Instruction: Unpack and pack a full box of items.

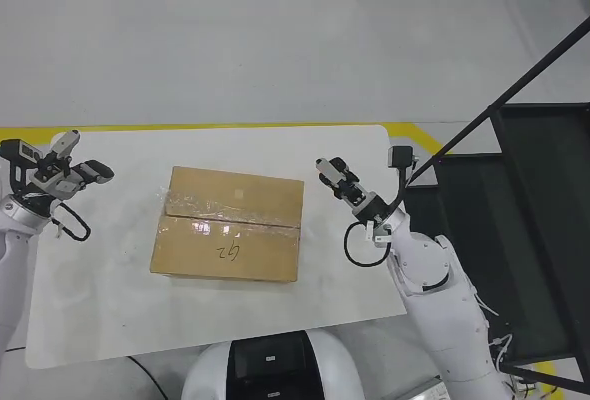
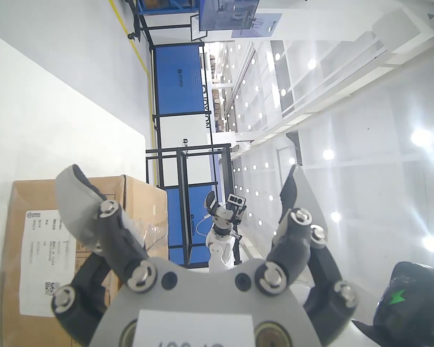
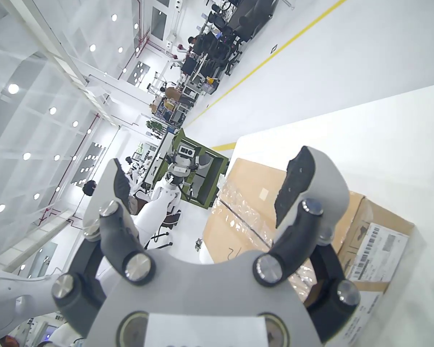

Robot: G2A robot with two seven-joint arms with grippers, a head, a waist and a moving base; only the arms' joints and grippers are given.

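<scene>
A brown cardboard box (image 1: pixel 229 224) lies in the middle of the white table (image 1: pixel 115 290), its flaps closed and taped along the centre seam, with handwriting on top. My left gripper (image 1: pixel 83 158) is raised off the table's left side, apart from the box, open and empty. The left wrist view has its fingers (image 2: pixel 76 196) spread wide, with the box (image 2: pixel 36 240) and its white label beyond. My right gripper (image 1: pixel 331 172) hovers just right of the box's far right corner, open and empty. In the right wrist view the box (image 3: pixel 246 204) lies past the spread fingers (image 3: pixel 296 182).
A black metal stair frame (image 1: pixel 535 200) stands close to the table's right edge. Yellow floor tape (image 1: pixel 225 127) runs behind the table. Bare tabletop lies in front of the box and to its left.
</scene>
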